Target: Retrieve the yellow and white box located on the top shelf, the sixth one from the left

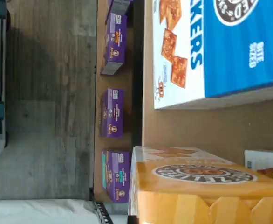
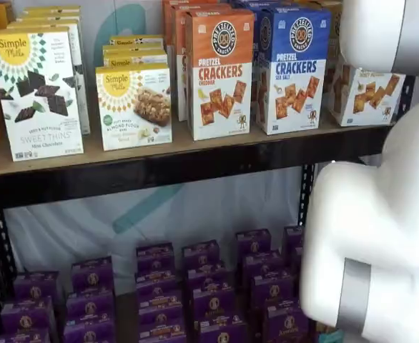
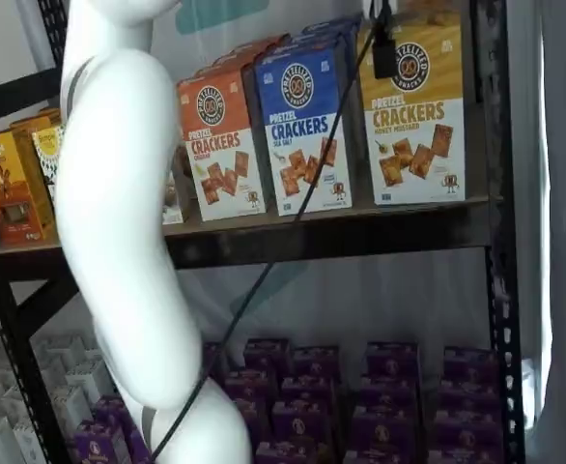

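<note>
The yellow and white box [image 3: 410, 116] stands at the right end of the top shelf [image 3: 360, 235], to the right of a blue-and-white box. In a shelf view the white arm hides most of it [image 2: 367, 93]. The wrist view shows its yellow face and round dark logo close up [image 1: 197, 186], standing on the tan board [image 1: 206, 126]. My gripper [image 3: 383, 43] shows only as a black piece with a cable, hanging from the view's upper edge in front of the box's upper part. No gap between the fingers can be made out.
An orange-and-white cracker box [image 2: 220, 71] and a blue-and-white one [image 2: 292, 68] stand left of the target. Simple Mills boxes [image 2: 38, 93] are further left. Purple boxes [image 2: 202, 286] fill the lower shelf. A black upright [image 3: 495, 193] stands close to the target's right. The white arm [image 3: 119, 213] stands before the shelves.
</note>
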Available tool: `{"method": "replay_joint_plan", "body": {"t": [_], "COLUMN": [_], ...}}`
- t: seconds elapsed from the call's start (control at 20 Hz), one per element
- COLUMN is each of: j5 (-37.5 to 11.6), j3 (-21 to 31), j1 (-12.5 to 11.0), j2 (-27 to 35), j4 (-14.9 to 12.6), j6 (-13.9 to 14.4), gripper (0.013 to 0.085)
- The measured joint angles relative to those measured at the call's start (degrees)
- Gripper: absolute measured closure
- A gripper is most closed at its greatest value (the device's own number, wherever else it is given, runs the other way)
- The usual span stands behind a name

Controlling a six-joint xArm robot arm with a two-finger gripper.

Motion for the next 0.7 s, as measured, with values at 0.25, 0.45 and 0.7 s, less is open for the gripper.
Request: {"method": "replay_joint_plan", "body": {"t": [0.25,0.45,0.7], "j5": [2.68,3.59,6.02], "j3": [0.92,3.47,6.67], "j1": [-0.91,-1.62,-2.43], "j2": [-2.02,-5.07,-9.03], "j4": [0.08,-0.6,-1.42], "j6": [-0.46,-1.31,-2.15], "gripper": [0.037,0.037,0.037]}}
